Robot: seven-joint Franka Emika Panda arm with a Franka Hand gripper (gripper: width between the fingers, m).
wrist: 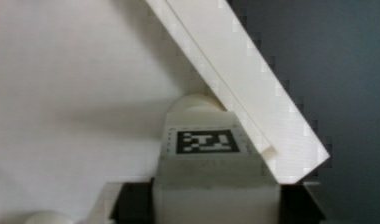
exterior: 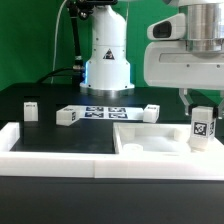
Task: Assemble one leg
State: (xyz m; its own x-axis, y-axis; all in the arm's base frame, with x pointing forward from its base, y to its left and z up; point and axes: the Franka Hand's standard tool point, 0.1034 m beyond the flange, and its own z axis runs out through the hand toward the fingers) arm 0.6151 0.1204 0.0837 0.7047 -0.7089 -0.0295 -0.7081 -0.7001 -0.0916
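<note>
One leg (exterior: 203,127) held at the panel's (exterior: 150,140) end

My gripper (exterior: 202,112) is clamped on the leg's top. The post stands upright, tag toward the exterior camera, over the panel's end on the exterior view's right. From the wrist, its far end meets the panel's thick edge; contact I cannot tell.

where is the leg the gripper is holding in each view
exterior view: the leg hangs at the exterior view's right, in the gripper, by the white panel.
wrist view: the leg sits in the gripper, beside a slanted white edge.
shared landmark: the leg's black-and-white tag.
</note>
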